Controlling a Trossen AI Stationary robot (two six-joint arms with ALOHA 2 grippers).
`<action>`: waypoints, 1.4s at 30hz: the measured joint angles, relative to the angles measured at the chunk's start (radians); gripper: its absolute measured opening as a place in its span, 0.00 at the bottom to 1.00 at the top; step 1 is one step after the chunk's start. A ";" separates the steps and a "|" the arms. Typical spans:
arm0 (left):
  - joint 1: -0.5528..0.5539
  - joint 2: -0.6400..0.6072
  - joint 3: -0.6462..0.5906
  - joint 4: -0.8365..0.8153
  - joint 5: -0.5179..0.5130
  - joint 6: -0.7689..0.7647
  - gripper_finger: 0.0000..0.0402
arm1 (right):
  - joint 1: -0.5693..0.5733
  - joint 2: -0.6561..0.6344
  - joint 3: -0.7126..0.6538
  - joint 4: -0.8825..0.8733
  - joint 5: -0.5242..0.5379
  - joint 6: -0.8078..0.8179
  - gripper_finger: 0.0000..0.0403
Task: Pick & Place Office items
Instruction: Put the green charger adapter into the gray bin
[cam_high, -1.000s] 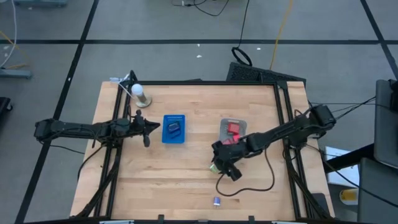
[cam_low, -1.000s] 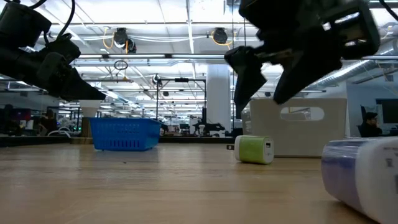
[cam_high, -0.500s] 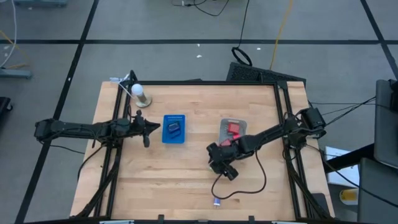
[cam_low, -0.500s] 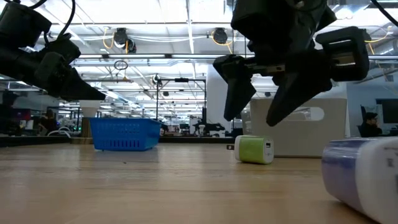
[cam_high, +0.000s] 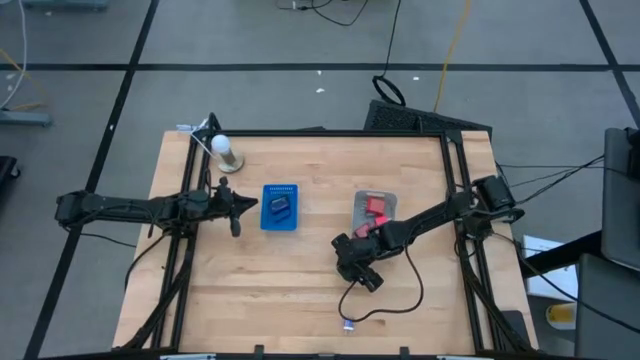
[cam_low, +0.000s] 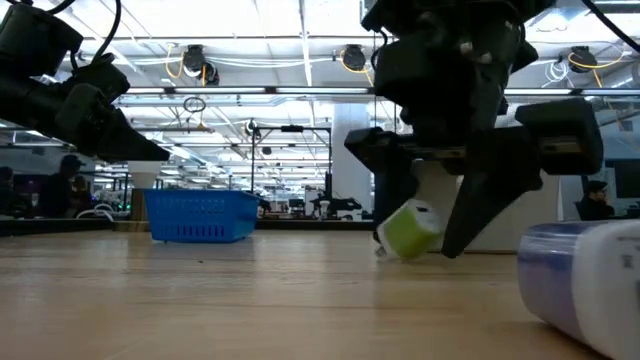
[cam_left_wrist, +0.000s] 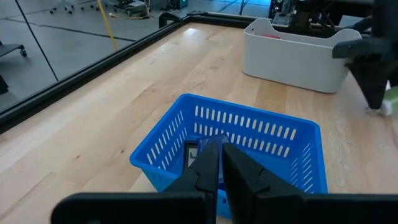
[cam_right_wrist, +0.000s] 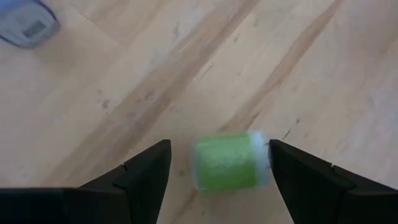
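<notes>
The wooden worktop (cam_high: 300, 280) holds a blue basket (cam_high: 280, 207) and a pale bin (cam_high: 375, 209). The right gripper (cam_right_wrist: 214, 163) is low over the worktop, just in front of the bin, with its fingers spread wide. The small green and white USB charger sits between them, tipped up a little. The left gripper (cam_left_wrist: 216, 163) waits beside the blue basket, pinched together and holding nothing. A small purple piece (cam_high: 347, 323) lies near the front edge.
</notes>
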 joint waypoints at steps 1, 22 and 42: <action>0.000 0.000 0.000 0.000 0.000 0.000 0.05 | -0.004 -0.002 0.000 0.005 -0.002 0.000 0.65; 0.000 0.000 0.000 0.000 0.000 -0.002 0.05 | -0.002 -0.004 0.001 0.053 -0.023 0.003 0.62; 0.000 0.000 -0.001 0.000 0.000 -0.003 0.05 | -0.023 0.021 0.002 0.051 -0.033 -0.026 0.61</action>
